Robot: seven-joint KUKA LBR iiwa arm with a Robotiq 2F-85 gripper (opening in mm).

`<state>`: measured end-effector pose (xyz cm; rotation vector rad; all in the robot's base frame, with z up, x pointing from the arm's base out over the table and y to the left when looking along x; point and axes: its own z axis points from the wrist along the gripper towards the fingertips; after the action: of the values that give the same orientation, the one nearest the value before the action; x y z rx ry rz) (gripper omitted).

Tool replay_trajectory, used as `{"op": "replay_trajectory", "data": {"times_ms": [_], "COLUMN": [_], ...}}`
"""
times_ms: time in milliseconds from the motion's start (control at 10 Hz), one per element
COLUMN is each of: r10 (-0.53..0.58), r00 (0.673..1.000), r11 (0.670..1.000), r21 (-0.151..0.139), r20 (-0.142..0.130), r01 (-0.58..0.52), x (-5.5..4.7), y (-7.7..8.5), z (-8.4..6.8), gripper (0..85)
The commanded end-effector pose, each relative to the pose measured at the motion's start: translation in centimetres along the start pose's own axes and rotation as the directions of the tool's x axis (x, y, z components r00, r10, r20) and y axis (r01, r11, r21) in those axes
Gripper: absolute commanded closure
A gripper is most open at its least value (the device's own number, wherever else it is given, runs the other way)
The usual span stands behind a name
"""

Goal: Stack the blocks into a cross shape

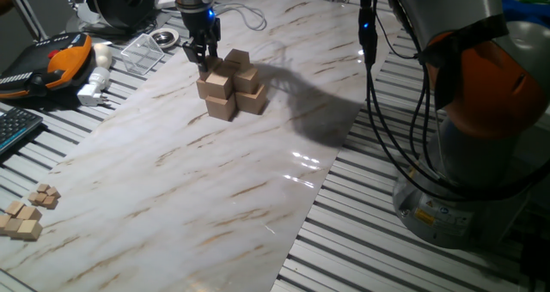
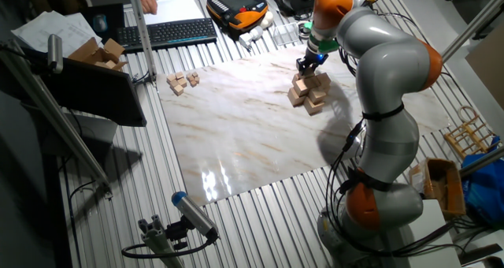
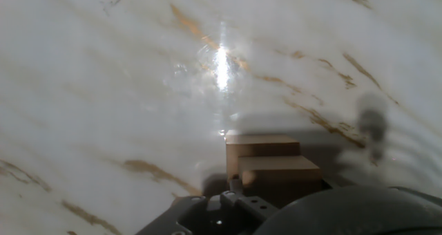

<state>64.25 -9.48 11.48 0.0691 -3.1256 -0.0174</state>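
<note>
Cubes [image 1: 21,224], tiny, wooden, clustered at the lower left of one fixed view, on the marble board. Marble board [image 1: 198,172] across the centre. Blocks [image 1: 230,88], light tan, stacked in a tight pile on the board, upper centre. Gripper [image 1: 204,62] directly over the pile's near-left top, fingertips at block level; whether clenched or released cannot be told. Keyboard [image 1: 15,127] at the left edge.

A white marble-patterned board [image 1: 198,180] is laid over a slatted metal table [image 1: 361,240]. A stack of light-tan wooden blocks [image 1: 230,88] is set at its far end. Small wooden cubes [image 1: 27,213] are clustered on the board at its near-left corner.
</note>
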Motion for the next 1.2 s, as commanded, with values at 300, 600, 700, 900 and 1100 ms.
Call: {"op": "replay_trajectory", "data": {"times_ms": [300, 600, 700, 900, 1100], "r10": [-0.002, -0.001, -0.001, 0.002, 0.002], "r00": [1.0, 1.0, 1.0, 1.0, 1.0], "r11": [1.0, 1.0, 1.0, 1.0, 1.0], "r21": [-0.002, 0.0, 0.0, 0.0, 0.0], "r20": [-0.003, -0.004, -0.004, -0.001, 0.0], "r01": [0.002, 0.001, 0.001, -0.002, -0.002], "x": [-0.02, -0.01, -0.02, -0.01, 0.0], "y": [0.01, 0.01, 0.02, 0.01, 0.0], "z": [0.0, 0.0, 0.0, -0.02, -0.03], "gripper": [51.0, 34.0, 34.0, 34.0, 34.0]}}
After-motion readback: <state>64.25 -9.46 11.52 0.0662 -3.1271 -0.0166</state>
